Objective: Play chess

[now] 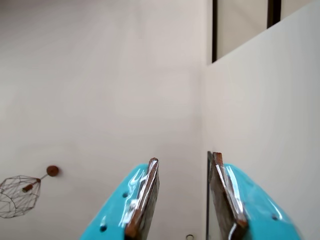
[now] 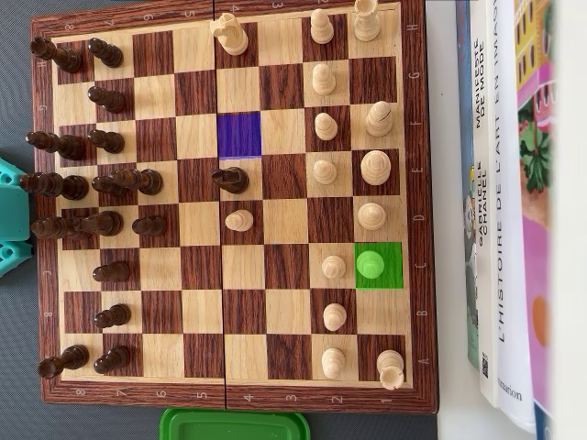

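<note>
In the overhead view a wooden chessboard (image 2: 229,396) holds dark pieces (image 2: 101,223) in the left columns and light pieces (image 2: 326,170) in the right columns. One square is tinted purple (image 2: 238,135) and is empty. Another is tinted green (image 2: 385,280) with a green-tinted piece (image 2: 371,265) on it. A dark knight (image 2: 229,179) and a light pawn (image 2: 239,220) stand near the middle. In the wrist view my gripper (image 1: 185,158) is open and empty, its turquoise fingers (image 1: 145,192) pointing up at the ceiling. Only a turquoise part of the arm (image 2: 9,215) shows at the overhead view's left edge.
Books (image 2: 500,202) lie along the board's right side. A green plastic lid (image 2: 234,424) lies below the board's bottom edge. In the wrist view a wire lamp (image 1: 19,194) hangs at the lower left and a window (image 1: 240,25) is at the upper right.
</note>
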You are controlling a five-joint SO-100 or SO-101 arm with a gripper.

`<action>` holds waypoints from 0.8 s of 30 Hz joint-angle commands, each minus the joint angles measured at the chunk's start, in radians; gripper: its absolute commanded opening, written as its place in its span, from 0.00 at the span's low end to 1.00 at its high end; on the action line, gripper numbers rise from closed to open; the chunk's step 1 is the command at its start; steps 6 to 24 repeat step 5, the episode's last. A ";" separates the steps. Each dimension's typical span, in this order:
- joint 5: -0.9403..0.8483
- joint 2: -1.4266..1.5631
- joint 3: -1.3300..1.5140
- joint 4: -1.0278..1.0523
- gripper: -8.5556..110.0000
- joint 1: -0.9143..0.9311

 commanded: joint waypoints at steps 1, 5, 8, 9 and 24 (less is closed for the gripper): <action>-0.003 -0.012 0.020 0.000 0.20 0.002; -0.003 -0.012 0.020 0.000 0.20 0.002; -0.003 -0.012 0.020 0.000 0.20 0.002; -0.003 -0.012 0.020 0.000 0.20 0.002; -0.003 -0.012 0.020 0.000 0.20 0.002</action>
